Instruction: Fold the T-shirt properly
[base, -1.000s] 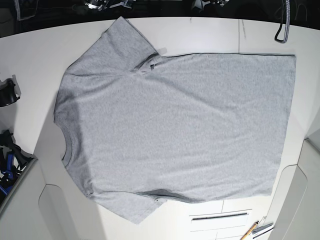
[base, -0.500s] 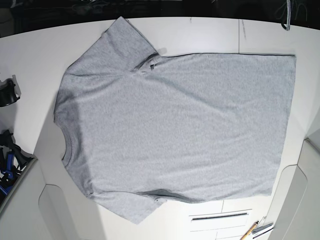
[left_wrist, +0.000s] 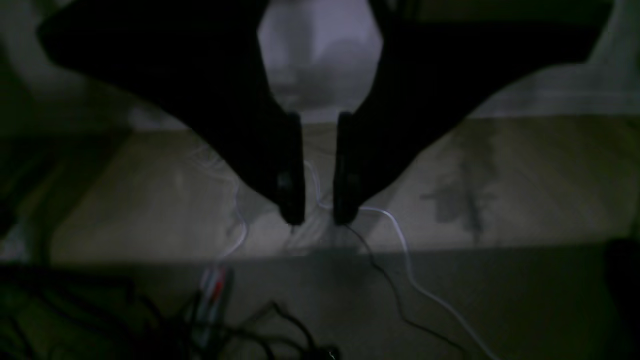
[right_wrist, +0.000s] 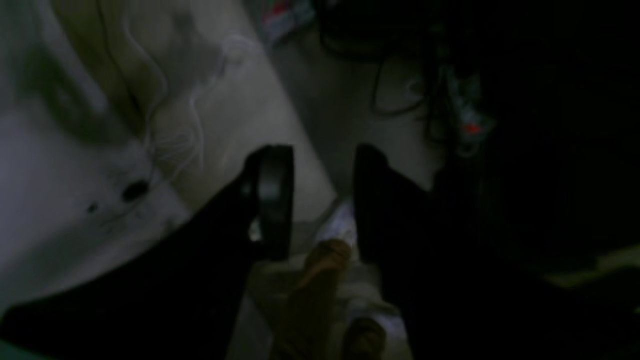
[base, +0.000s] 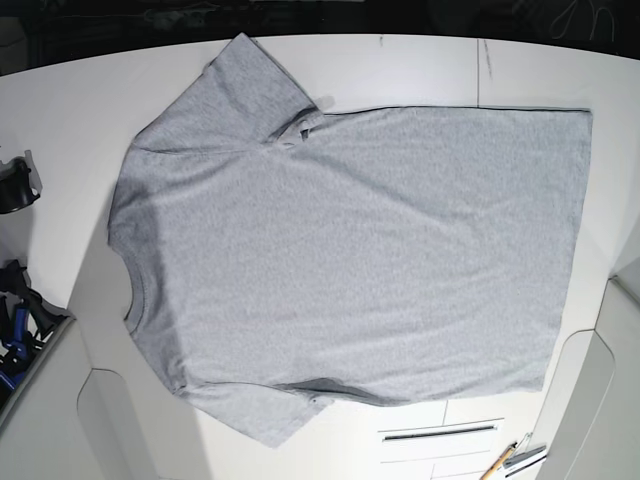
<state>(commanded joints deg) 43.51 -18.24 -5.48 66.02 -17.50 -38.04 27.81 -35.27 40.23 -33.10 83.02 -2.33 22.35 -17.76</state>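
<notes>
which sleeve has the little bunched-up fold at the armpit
The sleeve at the top of the base view: fabric puckers where it meets the body. The bottom sleeve lies flatter on the table.

Base view bright and evenly lit, wrist views dim, blurred (heavy shadow)

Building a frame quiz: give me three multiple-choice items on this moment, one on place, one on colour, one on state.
1. In the base view, the T-shirt has its neck toward:
A. the left
B. the right
C. the top

2. The T-shirt's visible side is:
A. grey with black letters
B. plain light grey
C. white

3. The T-shirt lies:
A. folded in half
B. bunched up
C. spread flat

Key:
1 A, the collar sits at the left edge.
2 B, no print shows.
3 C, both sleeves and the hem lie open on the table.
</notes>
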